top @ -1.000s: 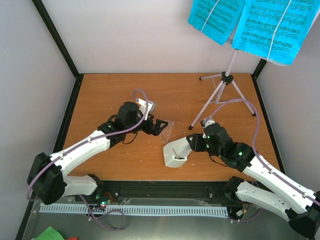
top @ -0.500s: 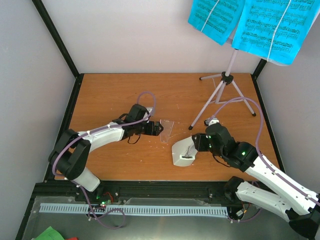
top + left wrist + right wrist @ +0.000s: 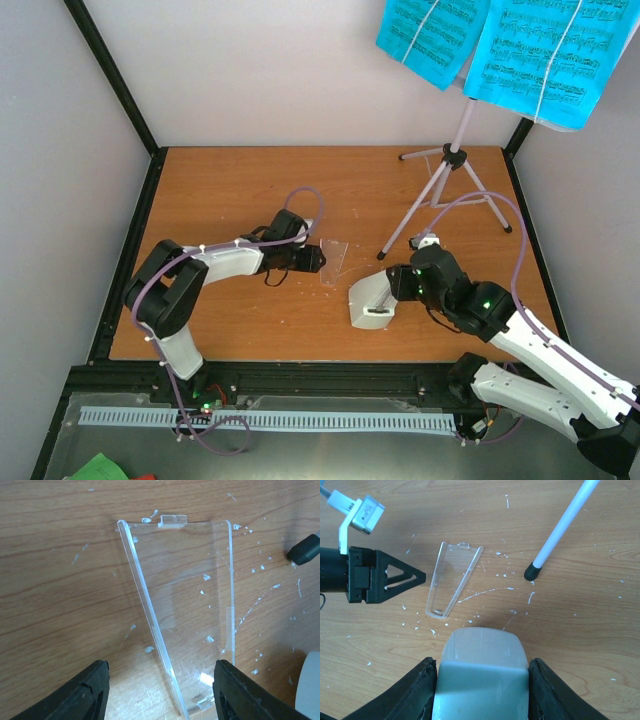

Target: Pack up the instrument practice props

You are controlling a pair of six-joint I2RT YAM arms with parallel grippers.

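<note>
Since a second ago the left arm has dropped low over the counter, and its jaws, widest then, have drawn in part of the way. The right arm has pulled the white metronome slightly away from the clear cover.

The left jaws now hover at the edge of the cover, half open. One finger is close against its edge and the other has bare wood between, so nothing is gripped yet. The right jaws are clamped on the metronome's flanks, just beside the cover on the right arm's side.

The uneven closing looks like the main risk. The nearer finger would meet the cover first and could push it sideways over the smooth wood before the other arrives. The cover is a thin, hard, glossy shell lying on its side, hollow and tapered, with a small tab at its wide end. Slick sloping walls like these could squirt out of a pinch, and too hard a squeeze might flex or crack them.

The metronome is matte white plastic, a blunt pyramid with rounded edges, likely light and easy to twist in the grip. Near the cover, on its far side, stands one rubber-tipped leg of the pale lilac music stand. A wide swing could clip that thin tube and tip the top-heavy tripod. The cyan sheet-music pages hang loose on it, well apart from the cover. White flecks dot the grained wood around the cover
</note>
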